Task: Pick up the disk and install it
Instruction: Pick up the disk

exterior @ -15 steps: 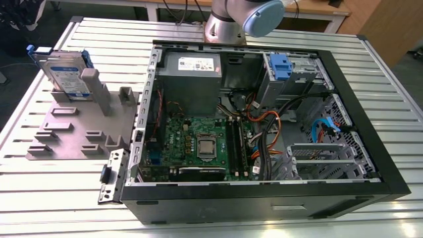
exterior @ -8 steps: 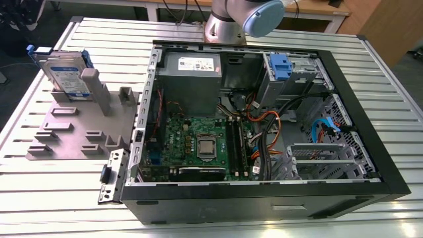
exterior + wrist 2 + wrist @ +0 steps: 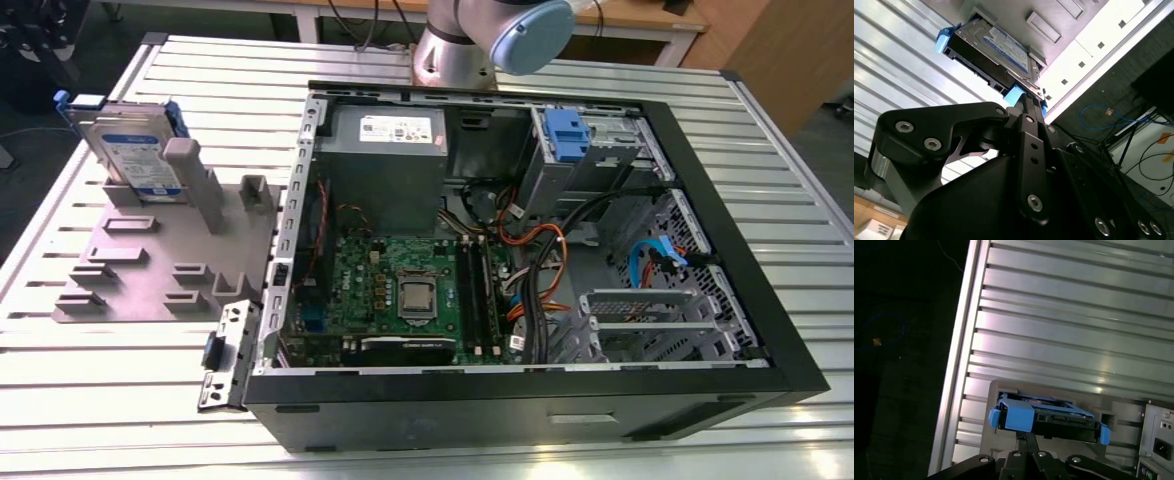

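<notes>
Standing on edge, the disk [image 3: 134, 150] is seated in a slot of a grey fixture plate [image 3: 147, 280]. The plate is laid on the slatted tabletop [image 3: 134, 400], and the disk sits at its far end, on the exterior view's left. A blue carrier frame is seen round the disk's edges, and a white-and-blue label on its face.

An open computer case [image 3: 787, 370] is laid on its side just right of the fixture plate. Inside:
- A grey power supply box [image 3: 387, 150] is mounted at the far left.
- A green motherboard [image 3: 400, 290] is mounted nearer, below that box.
- A small blue latch [image 3: 567, 135] is fitted at the far side, on the drive cage.

The arm [image 3: 461, 40] is seen beyond the case's far edge.

In the second wrist view the claw [image 3: 1025, 100] is seen clenched: the fingers are drawn together and nothing is gripped between them. Its tips are lined up with the blue end of the disk's carrier. The same alignment is seen in the first wrist view. Contact between tips and carrier cannot be told from either wrist view.

The disk is not yet lifted from its slot and not yet fitted in the case.
</notes>
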Robot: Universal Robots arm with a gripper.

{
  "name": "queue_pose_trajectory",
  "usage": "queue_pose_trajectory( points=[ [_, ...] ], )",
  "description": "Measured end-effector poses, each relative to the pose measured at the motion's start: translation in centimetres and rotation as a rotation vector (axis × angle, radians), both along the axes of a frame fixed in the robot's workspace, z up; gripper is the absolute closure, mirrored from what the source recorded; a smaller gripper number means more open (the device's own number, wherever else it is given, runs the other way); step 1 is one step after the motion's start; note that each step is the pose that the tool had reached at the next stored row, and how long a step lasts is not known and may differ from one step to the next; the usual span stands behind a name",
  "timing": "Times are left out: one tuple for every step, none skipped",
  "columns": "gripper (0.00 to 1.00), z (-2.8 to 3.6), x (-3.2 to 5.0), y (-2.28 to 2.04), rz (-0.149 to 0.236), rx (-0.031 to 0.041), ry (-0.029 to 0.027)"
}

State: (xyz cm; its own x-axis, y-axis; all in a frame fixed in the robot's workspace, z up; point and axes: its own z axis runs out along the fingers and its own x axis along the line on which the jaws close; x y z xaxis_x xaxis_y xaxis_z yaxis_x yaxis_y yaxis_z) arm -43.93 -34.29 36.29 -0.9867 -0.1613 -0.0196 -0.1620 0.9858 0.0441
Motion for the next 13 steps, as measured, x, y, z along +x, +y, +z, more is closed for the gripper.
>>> queue_pose_trajectory(
  points=[
    [0.89,0.0,0.0,0.0,0.008,0.0,0.0],
    [0.89,0.01,0.0,0.0,0.011,0.0,0.0001],
    [0.89,0.01,0.0,0.0,0.011,0.0,0.0001],
    [0.89,0.0,0.0,0.0,0.012,0.0,0.0001],
    [0.89,0.0,0.0,0.0,0.012,0.0,0.0001],
    [0.89,0.0,0.0,0.0,0.012,0.0,0.0],
    [0.89,0.0,0.0,0.0,0.012,0.0,0.0001],
    [0.89,0.0,0.0,0.0,0.012,0.0,0.0],
    [0.89,0.0,0.0,0.0,0.012,0.0,0.0001],
    [0.89,0.0,0.0,0.0,0.012,0.0,0.0001],
    [0.89,0.0,0.0,0.0,0.012,0.0,0.0001],
    [0.89,0.0,0.0,0.0,0.013,0.0,0.0001],
    [0.89,0.0,0.0,0.0,0.013,0.0,0.0]
  ],
)
